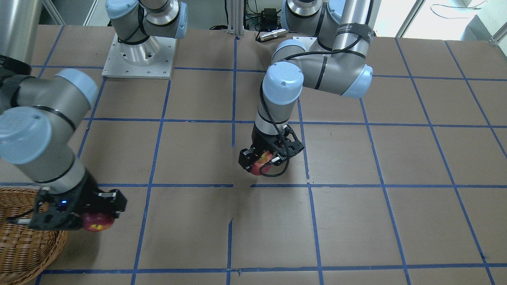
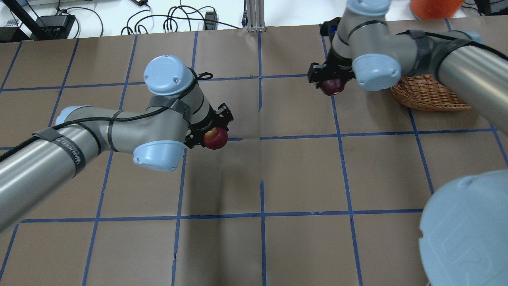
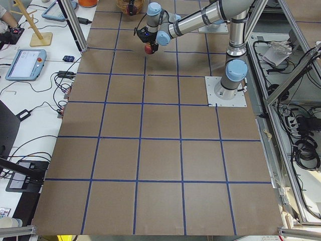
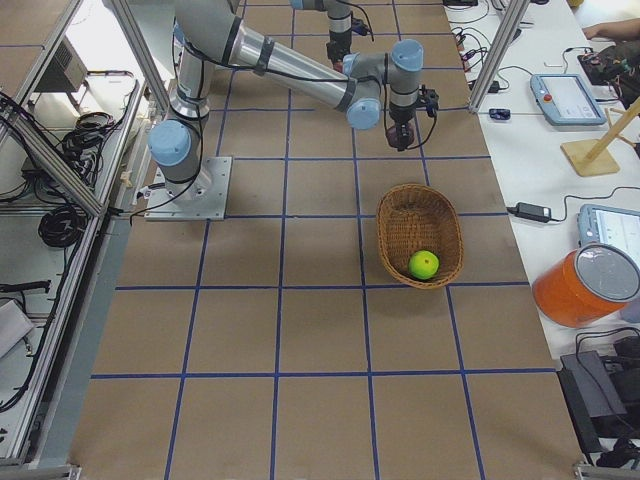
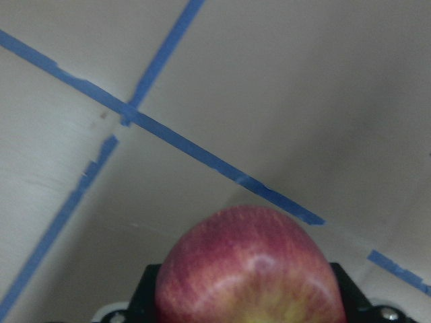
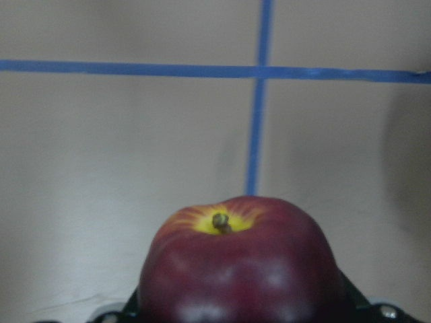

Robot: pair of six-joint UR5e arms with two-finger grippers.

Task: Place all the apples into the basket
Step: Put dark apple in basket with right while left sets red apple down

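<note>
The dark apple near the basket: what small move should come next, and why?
Probably shift the right end effector sideways over the basket. It grips the dark apple beside the rim, not above it, so releasing now would likely miss.

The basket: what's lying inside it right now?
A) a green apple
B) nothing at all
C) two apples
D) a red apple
A: the exterior right view shows only the green apple in the basket; the red apple sits in the left claw and the dark apple in the right claw.
</note>
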